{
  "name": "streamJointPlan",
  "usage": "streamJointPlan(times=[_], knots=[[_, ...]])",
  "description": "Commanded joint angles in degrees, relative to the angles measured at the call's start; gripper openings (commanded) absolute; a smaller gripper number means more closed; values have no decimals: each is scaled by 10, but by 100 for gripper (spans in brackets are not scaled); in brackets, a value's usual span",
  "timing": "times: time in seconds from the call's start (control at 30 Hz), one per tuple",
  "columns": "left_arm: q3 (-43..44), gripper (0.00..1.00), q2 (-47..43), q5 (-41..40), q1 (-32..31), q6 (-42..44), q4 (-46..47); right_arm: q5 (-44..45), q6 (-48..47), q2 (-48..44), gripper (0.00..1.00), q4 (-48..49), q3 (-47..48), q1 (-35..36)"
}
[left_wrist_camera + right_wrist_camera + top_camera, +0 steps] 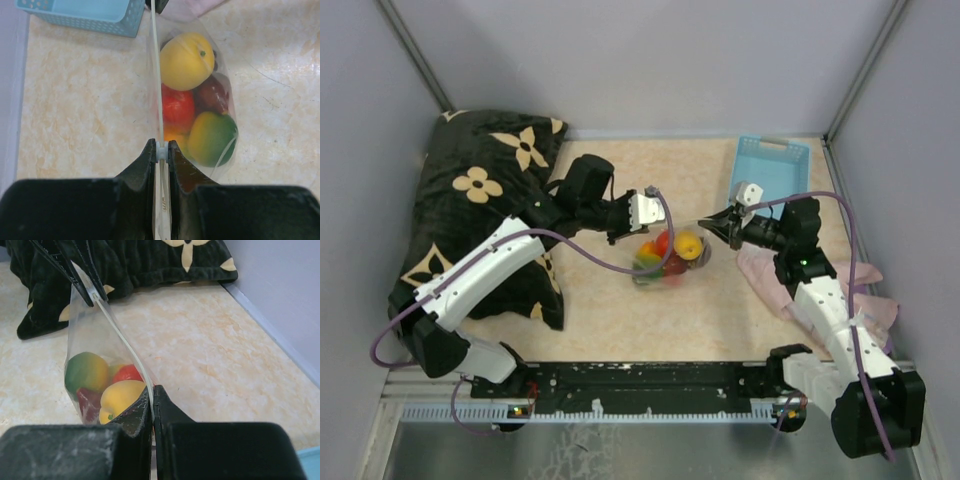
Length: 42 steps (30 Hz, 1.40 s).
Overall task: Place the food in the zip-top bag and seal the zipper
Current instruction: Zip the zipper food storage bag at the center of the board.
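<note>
The clear zip-top bag [672, 255] hangs between my two grippers above the table. The food is inside it: a yellow fruit [186, 60], a red one [177, 107], a dark maroon one [212, 93] and a green-yellow one [212, 138]. The zipper [157, 75] runs taut as a white strip between the grippers. My left gripper [161, 150] is shut on the zipper's white slider at one end. My right gripper [152, 392] is shut on the zipper's other end. In the top view the left gripper [645, 213] and the right gripper [720, 222] face each other across the bag.
A black floral pillow [485, 190] lies at the left, under the left arm. A light blue basket [770, 165] stands at the back right. A pink cloth [820, 290] lies under the right arm. Grey walls enclose the table.
</note>
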Motion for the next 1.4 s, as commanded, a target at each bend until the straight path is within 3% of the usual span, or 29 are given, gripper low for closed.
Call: streamJointPlan(times=[0.0,0.77,1.0,1.2,1.37], knots=[[-17,0,-30,-23,21,-17,-1,38,19,-17,0,44,-1,-13],[-158,0,-131,-88,122,-74,96,134,68,27,0,54,30,-26],[-179,0,-142,-105,160,-86,135,139,79,106,0,47,102,-31],[-164,0,-114,-153,205,-127,209,149,76,204,0,25,219,-37],[-181,4,-113,-96,224,-169,248,116,101,246,0,31,244,-37]])
